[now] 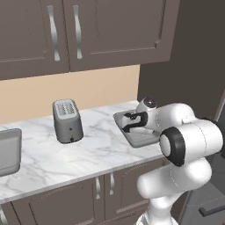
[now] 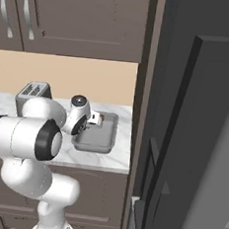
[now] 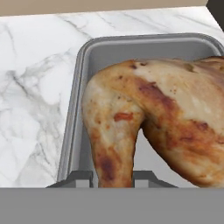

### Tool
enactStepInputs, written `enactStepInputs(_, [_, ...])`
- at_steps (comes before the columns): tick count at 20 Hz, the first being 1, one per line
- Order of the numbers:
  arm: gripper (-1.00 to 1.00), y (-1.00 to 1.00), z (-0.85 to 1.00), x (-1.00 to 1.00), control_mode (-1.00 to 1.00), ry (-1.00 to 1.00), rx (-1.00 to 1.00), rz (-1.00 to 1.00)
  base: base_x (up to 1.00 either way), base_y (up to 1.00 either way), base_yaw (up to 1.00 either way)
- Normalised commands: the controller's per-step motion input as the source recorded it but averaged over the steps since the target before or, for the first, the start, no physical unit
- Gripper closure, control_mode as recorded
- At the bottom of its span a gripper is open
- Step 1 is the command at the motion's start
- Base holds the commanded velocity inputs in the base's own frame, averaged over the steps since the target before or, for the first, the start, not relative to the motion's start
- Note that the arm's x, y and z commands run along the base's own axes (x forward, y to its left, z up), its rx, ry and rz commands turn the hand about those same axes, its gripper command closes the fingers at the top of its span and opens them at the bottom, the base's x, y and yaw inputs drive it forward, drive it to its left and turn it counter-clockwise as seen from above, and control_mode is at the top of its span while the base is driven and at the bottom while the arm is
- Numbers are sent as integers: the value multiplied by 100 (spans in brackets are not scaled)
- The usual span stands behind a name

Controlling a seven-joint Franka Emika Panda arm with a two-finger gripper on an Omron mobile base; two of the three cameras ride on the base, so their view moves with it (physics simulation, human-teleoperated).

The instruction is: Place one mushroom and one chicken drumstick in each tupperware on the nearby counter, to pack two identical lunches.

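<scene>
A browned chicken drumstick point(image 3: 153, 118) hangs between my finger tips, with my gripper point(image 3: 113, 177) shut on its thin end. It is held just above the grey tupperware point(image 3: 78, 87), whose floor shows bare around the meat. From the base, my gripper point(image 1: 129, 125) hovers over that tupperware point(image 1: 136, 139) at the right end of the counter point(image 1: 96, 149). The drumstick point(image 2: 100, 118) shows as a small reddish piece at the gripper point(image 2: 93, 119), over the tray point(image 2: 96, 140). A second tupperware point(image 1: 9, 151) lies at the far left. The mushroom is out of view.
A silver-grey toaster point(image 1: 67, 120) stands upright on the counter between the two trays. Dark wall cabinets point(image 1: 88, 30) hang above. A tall dark panel point(image 2: 193, 144) closes off the right, just past the counter's end.
</scene>
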Motion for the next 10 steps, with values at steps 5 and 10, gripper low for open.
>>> enactStepInputs(5, [100, -5, -26, 41, -100, 0, 0, 0, 0, 0, 0])
enactStepInputs(10, [100, -1, -34, 39, -100, 0, 0, 0, 0, 0, 0])
